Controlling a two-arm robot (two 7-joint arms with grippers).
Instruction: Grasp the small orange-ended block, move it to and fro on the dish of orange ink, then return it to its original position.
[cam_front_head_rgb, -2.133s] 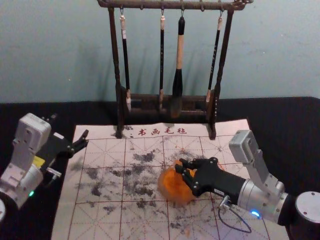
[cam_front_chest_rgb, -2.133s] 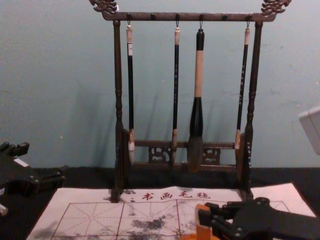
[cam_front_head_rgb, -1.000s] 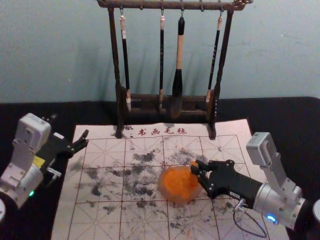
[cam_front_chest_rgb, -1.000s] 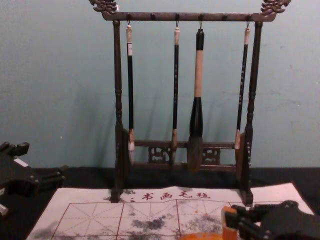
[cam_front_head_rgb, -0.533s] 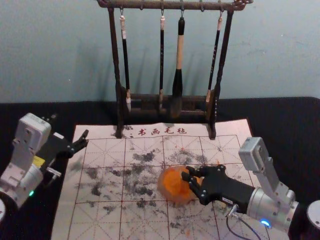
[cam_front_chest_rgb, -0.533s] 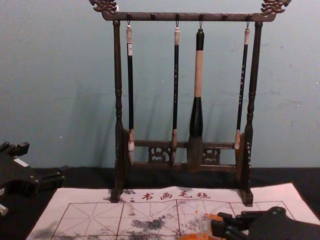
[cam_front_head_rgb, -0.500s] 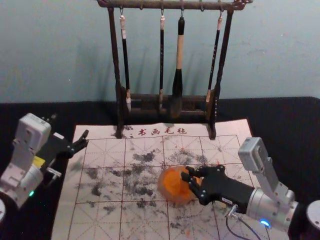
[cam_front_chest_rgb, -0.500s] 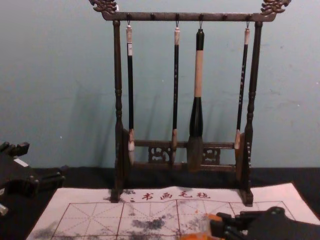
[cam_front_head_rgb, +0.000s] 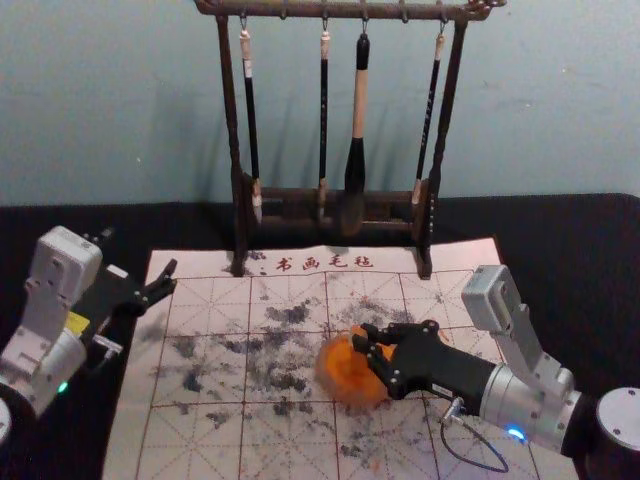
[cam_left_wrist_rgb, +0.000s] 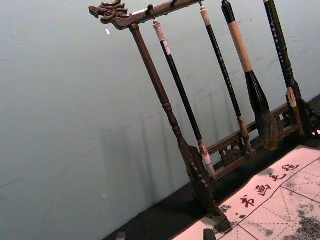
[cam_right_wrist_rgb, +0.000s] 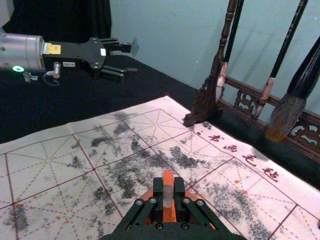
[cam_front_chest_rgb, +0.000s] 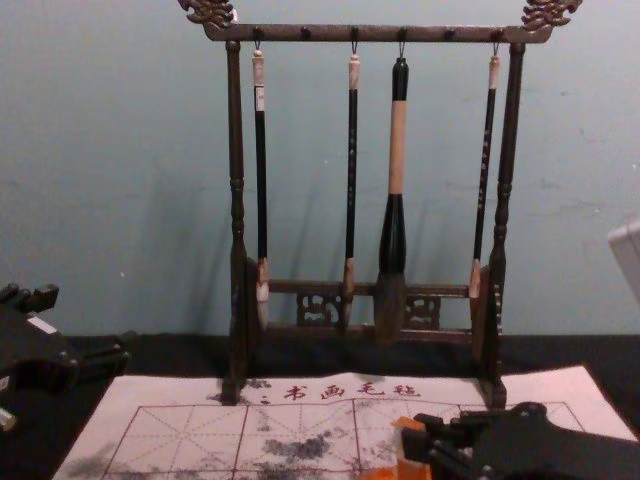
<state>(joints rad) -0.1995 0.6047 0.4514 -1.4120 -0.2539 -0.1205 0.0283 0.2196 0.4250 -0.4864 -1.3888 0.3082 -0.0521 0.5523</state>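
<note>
Head view: the right gripper (cam_front_head_rgb: 360, 337), right of the frame's centre, reaches in from the lower right over the dish of orange ink (cam_front_head_rgb: 348, 385), which sits on the marked mat (cam_front_head_rgb: 200, 440) just below centre. Right wrist view: both fingers are closed against the small orange-ended block (cam_right_wrist_rgb: 168, 193), pale in the middle, with one finger on either side. Chest view: the block stands roughly upright at the lower edge, right of centre, by the orange of the dish. Whether its lower end touches the ink cannot be confirmed. The left gripper (cam_front_head_rgb: 172, 278) is idle at the left of the head view, its fingers spread, nothing between them. Progress as judged: the grasp is done and the to-and-fro pass over the dish appears to be the step in hand; the number of strokes left cannot be determined. Outstanding: finish the strokes, lift the block clear, return it to its original position, which is not identifiable here, and release. Risk noted: a low sideways move could catch the rim and shift the dish.
</note>
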